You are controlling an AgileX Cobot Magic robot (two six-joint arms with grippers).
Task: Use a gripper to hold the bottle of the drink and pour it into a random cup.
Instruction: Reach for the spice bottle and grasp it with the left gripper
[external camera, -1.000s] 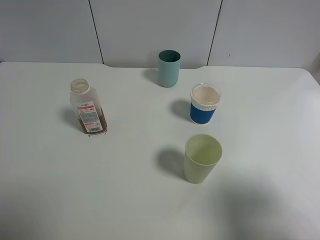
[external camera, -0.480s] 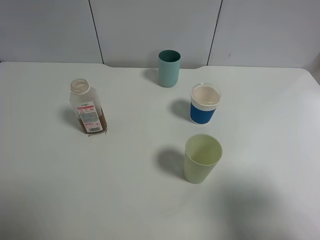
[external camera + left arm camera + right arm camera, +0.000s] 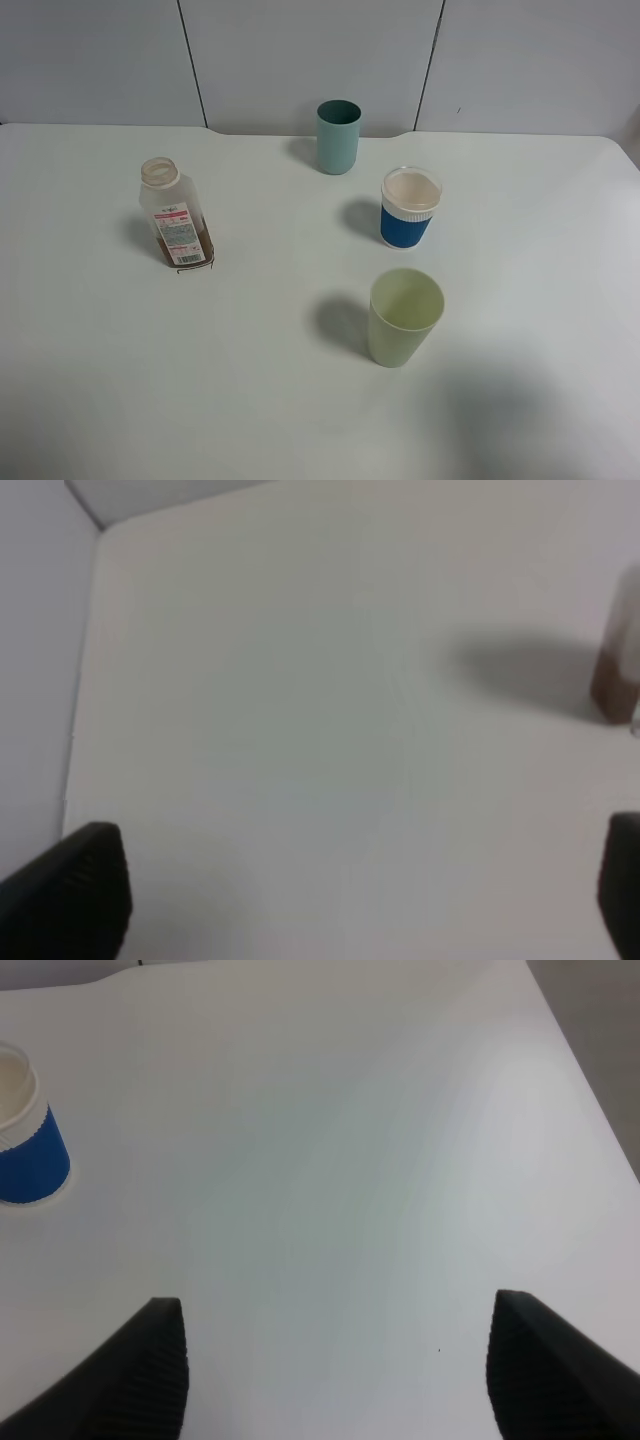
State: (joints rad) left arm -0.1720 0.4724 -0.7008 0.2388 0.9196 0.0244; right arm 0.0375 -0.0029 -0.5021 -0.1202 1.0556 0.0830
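The bottle is small and clear, with a squarish plastic body, a wide round uncapped neck and a white label printed in red with a barcode; the drink, a reddish-brown translucent liquid, fills only its lowest part; it stands on its base on the left side of the white tabletop, well apart from every cup. There is one bottle and there are three cups; the teal-green cup, tall and narrow with straight sides, stands at the far edge near the middle; the blue cup with a white rim stands nearer and to the right of it; the pale yellow-green cup stands nearest the camera, in front of the blue one; all three are upright and none touches another. Two grippers show, only in the wrist views; the left gripper hangs over bare tabletop with its jaws spread wide and nothing between them, a blurred edge of the bottle at the rim of its view; the right gripper also has its jaws wide apart and empty, with the blue cup off to one side of its view.
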